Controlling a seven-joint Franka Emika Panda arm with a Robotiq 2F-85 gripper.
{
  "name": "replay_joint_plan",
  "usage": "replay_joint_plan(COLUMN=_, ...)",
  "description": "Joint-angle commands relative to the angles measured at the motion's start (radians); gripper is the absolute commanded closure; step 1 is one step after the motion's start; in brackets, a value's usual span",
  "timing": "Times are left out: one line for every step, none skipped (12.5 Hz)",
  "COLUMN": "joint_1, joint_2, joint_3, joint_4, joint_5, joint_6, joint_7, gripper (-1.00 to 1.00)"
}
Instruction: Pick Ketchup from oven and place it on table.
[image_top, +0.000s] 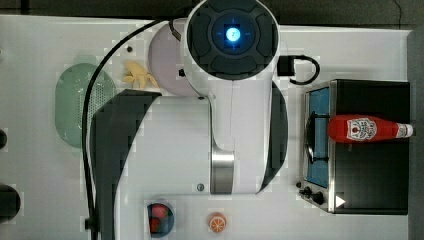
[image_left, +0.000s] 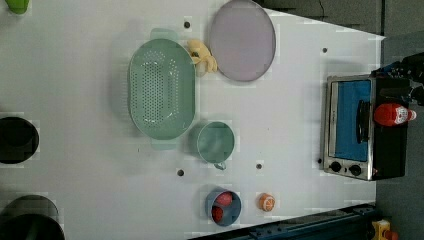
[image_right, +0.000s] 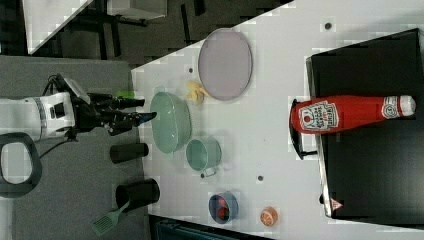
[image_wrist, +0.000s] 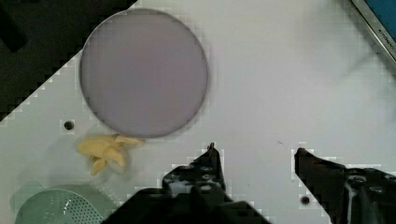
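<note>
Red ketchup (image_right: 350, 114) atop oven (image_right: 370, 165) in right view; wrist view: fingers (image_wrist: 212, 161) apart, empty.

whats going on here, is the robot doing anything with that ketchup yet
Not yet. The ketchup lies on top of the oven, whose door is shut. The gripper hangs open and empty above the white table, near the purple plate and well away from the bottle.
</note>
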Motion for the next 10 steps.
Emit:
replay_joint_plan(joint_1=-0.021, joint_2=-0.354, joint_3=-0.056, joint_4=-0.177, joint_5=-0.023, joint_6=-0.196, joint_7=0.141, gripper=-0.6)
replay_joint_plan(joint_1=-0.021, joint_2=-0.354, joint_3=-0.056, joint_4=-0.177, joint_5=-0.023, joint_6=-0.196, joint_7=0.141, gripper=-0.82)
replay_joint_plan(joint_1=-0.022, joint_2=-0.354, joint_3=-0.057, joint_4=-0.178, joint_5=-0.024, joint_6=-0.195, joint_7=0.141, gripper=-1.0)
replay_joint_plan(joint_1=-0.027, joint_2=-0.353, joint_3=-0.059, joint_4=-0.178, joint_5=-0.024, joint_6=-0.193, joint_7=0.141, gripper=-1.0)
replay_joint_plan(joint_1=-0.034, joint_2=-0.351, joint_3=-0.066, joint_4=-0.178, joint_5=-0.024, joint_6=-0.19, joint_7=0.141, gripper=-1.0)
replay_joint_plan(joint_1=-0.044, joint_2=-0.346, joint_3=-0.079, joint_4=-0.178, joint_5=-0.025, joint_6=-0.181, joint_7=0.141, gripper=-1.0)
replay_joint_plan(joint_1=-0.056, joint_2=-0.337, joint_3=-0.097, joint_4=-0.178, joint_5=-0.026, joint_6=-0.167, joint_7=0.141, gripper=-1.0)
replay_joint_plan(joint_1=-0.068, joint_2=-0.323, joint_3=-0.122, joint_4=-0.178, joint_5=-0.026, joint_6=-0.148, joint_7=0.141, gripper=-1.0)
replay_joint_plan(joint_1=-0.082, joint_2=-0.305, joint_3=-0.152, joint_4=-0.178, joint_5=-0.026, joint_6=-0.127, joint_7=0.141, gripper=-1.0)
replay_joint_plan(joint_1=-0.094, joint_2=-0.283, joint_3=-0.185, joint_4=-0.178, joint_5=-0.026, joint_6=-0.1, joint_7=0.141, gripper=-1.0)
